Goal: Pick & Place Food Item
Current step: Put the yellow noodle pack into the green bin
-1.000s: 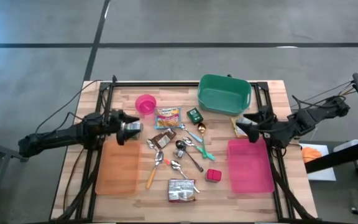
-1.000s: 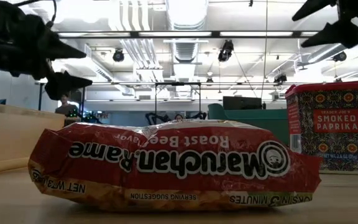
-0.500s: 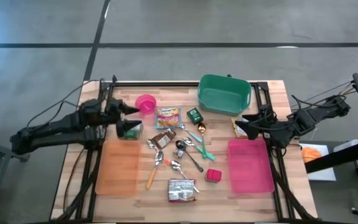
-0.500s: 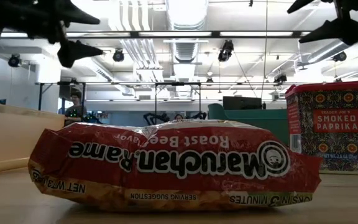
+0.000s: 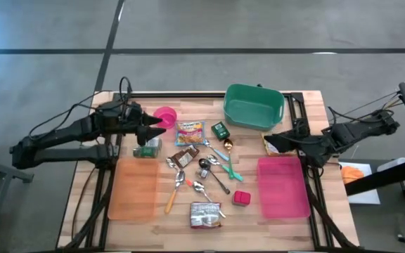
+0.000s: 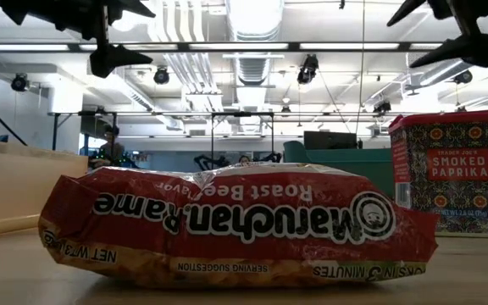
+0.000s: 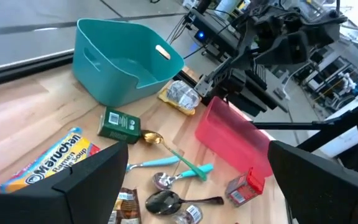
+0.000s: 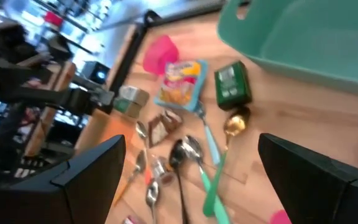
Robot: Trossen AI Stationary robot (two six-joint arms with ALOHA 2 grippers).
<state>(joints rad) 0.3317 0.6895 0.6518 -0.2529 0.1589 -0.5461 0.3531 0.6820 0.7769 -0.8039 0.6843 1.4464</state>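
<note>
While both grippers' fingers spread, empty: ramen pack [image 6: 235,224] reads "Maruchan Roast Beef"; red tin [image 6: 451,174] reads "Smoked Paprika".

Two matte black jointed arms, trailing black cables, pointed two-finger left tool [image 5: 157,127], right tool [image 5: 273,141]

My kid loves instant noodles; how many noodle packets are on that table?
2. One ramen packet lies below the pink cup, left of the green tin. The other lies at the near edge, left of the red tin. More may be hidden.
</note>
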